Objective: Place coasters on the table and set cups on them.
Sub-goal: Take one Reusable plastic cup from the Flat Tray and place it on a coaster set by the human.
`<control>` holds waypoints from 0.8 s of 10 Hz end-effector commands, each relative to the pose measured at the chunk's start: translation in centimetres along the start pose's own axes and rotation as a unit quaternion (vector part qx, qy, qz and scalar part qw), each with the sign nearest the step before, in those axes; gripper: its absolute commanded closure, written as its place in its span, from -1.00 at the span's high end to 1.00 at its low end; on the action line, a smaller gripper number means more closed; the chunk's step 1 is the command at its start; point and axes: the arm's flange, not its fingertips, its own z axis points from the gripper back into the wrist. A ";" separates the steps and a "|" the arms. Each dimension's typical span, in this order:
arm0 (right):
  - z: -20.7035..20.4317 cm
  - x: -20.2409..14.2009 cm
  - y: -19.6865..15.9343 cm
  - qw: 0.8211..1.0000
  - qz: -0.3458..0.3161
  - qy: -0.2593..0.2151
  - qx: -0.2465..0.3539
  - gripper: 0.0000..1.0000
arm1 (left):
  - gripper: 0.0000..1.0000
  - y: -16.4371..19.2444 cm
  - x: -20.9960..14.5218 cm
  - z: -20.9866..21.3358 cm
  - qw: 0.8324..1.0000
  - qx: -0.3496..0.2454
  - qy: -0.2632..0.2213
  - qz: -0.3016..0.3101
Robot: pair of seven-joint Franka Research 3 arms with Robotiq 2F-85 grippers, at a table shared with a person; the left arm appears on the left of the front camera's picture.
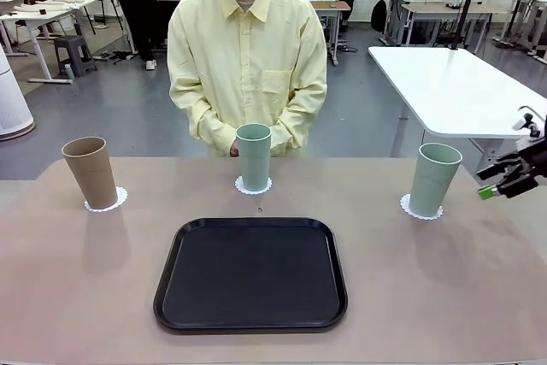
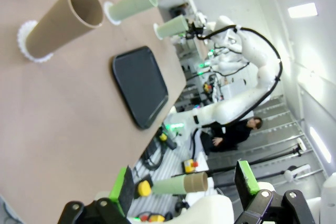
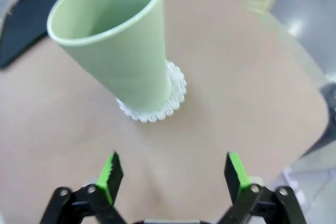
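White arm (image 2: pixel 247 103), black cable; black gripper (image 3: pixel 170 179), green pads.

The black right gripper (image 1: pixel 496 184) is half cut off by the frame's edge; each white lacy paper coaster (image 1: pixel 106 202) hides partly under its cup.

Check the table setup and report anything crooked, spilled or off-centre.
Nothing spilled or tipped. The brown cup sits toward the left edge of its coaster, which shows mostly on the right. Both green cups stand upright on theirs. The black tray is bare.
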 end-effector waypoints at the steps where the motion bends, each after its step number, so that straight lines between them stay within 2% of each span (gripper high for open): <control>1: 1.2 3.8 3.8 0.993 -0.097 0.055 -0.034 1.00 | 1.00 -0.1 0.0 0.1 1.000 0.003 -0.001 0.003; 2: 3.0 5.8 5.7 0.984 -0.123 0.103 -0.077 1.00 | 1.00 -0.1 0.0 0.1 1.000 0.003 -0.001 0.003; 3: 4.0 7.4 7.2 0.974 -0.111 0.165 -0.108 1.00 | 1.00 -0.1 0.0 0.1 1.000 0.003 -0.001 0.003; 4: 4.9 8.9 8.8 0.969 -0.089 0.191 -0.130 1.00 | 1.00 -0.1 0.0 0.1 1.000 0.003 -0.001 0.003; 5: 6.2 10.5 10.5 0.963 -0.073 0.214 -0.146 1.00 | 1.00 -0.1 0.0 0.1 1.000 0.003 -0.001 0.003; 8: 9.2 15.0 15.4 0.949 -0.067 0.233 -0.199 1.00 | 1.00 -0.1 0.0 0.1 1.000 0.003 -0.001 0.003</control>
